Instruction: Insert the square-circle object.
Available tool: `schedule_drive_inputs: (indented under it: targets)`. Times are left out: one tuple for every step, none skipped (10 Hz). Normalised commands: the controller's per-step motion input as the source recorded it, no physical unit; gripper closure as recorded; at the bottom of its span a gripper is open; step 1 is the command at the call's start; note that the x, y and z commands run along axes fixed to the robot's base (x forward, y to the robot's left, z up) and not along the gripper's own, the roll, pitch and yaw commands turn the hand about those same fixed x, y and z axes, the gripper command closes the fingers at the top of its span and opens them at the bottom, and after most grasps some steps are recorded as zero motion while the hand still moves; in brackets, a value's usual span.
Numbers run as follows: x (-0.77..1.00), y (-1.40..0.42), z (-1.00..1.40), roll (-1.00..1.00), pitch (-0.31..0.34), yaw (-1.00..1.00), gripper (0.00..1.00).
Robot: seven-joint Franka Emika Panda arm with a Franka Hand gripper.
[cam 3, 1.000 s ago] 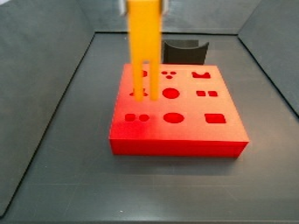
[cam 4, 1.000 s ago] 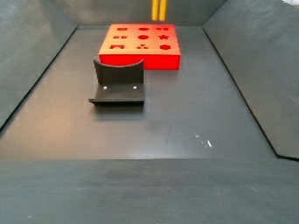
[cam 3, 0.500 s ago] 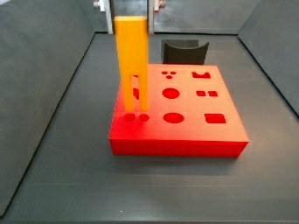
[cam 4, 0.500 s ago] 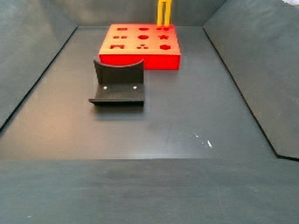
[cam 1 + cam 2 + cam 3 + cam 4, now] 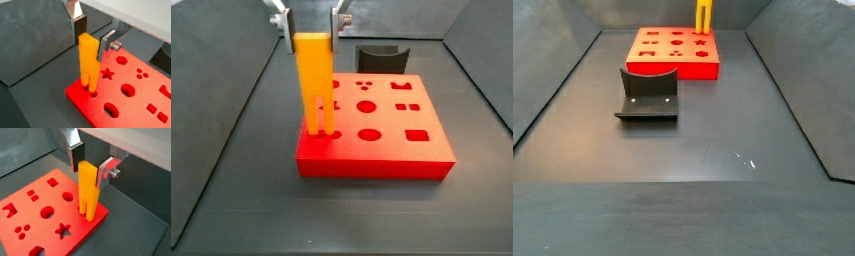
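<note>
The square-circle object [image 5: 315,80], a tall orange-yellow bar, stands upright with its two prongs just above the holes at a corner of the red block [image 5: 385,145]. It also shows in both wrist views [image 5: 88,60] [image 5: 87,188] and at the far edge of a side view [image 5: 703,14]. The gripper [image 5: 309,16] is above the bar's top, its fingers [image 5: 79,27] clamped on either side of it. In both wrist views the gripper [image 5: 90,170] holds the bar between its fingers.
The red block [image 5: 676,55] has several shaped holes in its top. The dark fixture [image 5: 649,95] stands on the floor beside the block, also seen behind it [image 5: 381,58]. Grey walls slope up around the floor.
The bar has sunk a little, its prongs coming close above the block's holes. The fingers still clamp the bar.
</note>
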Motion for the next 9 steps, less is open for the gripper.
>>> schedule_drive_inputs:
  targets:
    - [0.1, -0.08, -0.01, 0.0, 0.0, 0.0, 1.0]
    - [0.18, -0.03, -0.05, 0.0, 0.0, 0.0, 1.0]
    - [0.08, 0.0, -0.12, 0.0, 0.0, 0.0, 1.0]
    - [0.11, 0.0, -0.12, 0.0, 0.0, 0.0, 1.0]
    - [0.28, 0.0, -0.1, 0.0, 0.0, 0.01, 1.0]
    - [0.23, 0.0, -0.11, 0.0, 0.0, 0.01, 1.0]
    - [0.18, 0.0, -0.13, 0.0, 0.0, 0.0, 1.0]
    - [0.05, 0.0, -0.11, 0.0, 0.0, 0.0, 1.0]
    - [0.0, 0.0, -0.08, 0.0, 0.0, 0.0, 1.0]
